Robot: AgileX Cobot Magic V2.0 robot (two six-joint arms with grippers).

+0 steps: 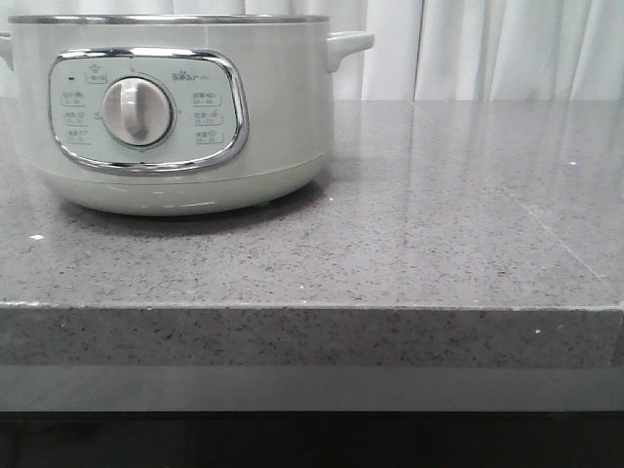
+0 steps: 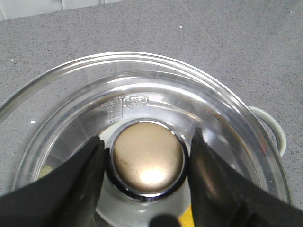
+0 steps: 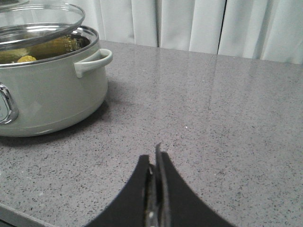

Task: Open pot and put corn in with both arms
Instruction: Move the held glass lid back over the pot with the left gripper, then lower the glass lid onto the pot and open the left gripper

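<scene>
My left claw (image 2: 147,156) straddles the gold knob (image 2: 148,163) of the glass lid (image 2: 227,101), one black finger pressed to each side of it, so I judge it closed on that knob and carrying the lid. In the right wrist view the lid (image 3: 40,16) hangs tilted above the steel rim of the pot (image 3: 52,90) rather than seated on it, with a gap on the near side; I hold it that way, I think, so the opening stays free without the lid leaving the pot's airspace and it can be lowered straight back. The corn (image 3: 52,47) already lies inside the pot, a yellow ear against the inner wall, with another small yellow piece beside it that I cannot identify. My right claw (image 3: 155,189) is down low over the grey stone counter (image 3: 227,123), well apart from the pot, its two fingers pressed flat together with nothing between them; it sits clear so it will not foul the lid coming down. From the front the pot (image 1: 180,107) stands at the left of the counter with its dial facing out, its left handle cut off by the frame. By my reckoning the corn is delivered and only the lid remains to be settled.
</scene>
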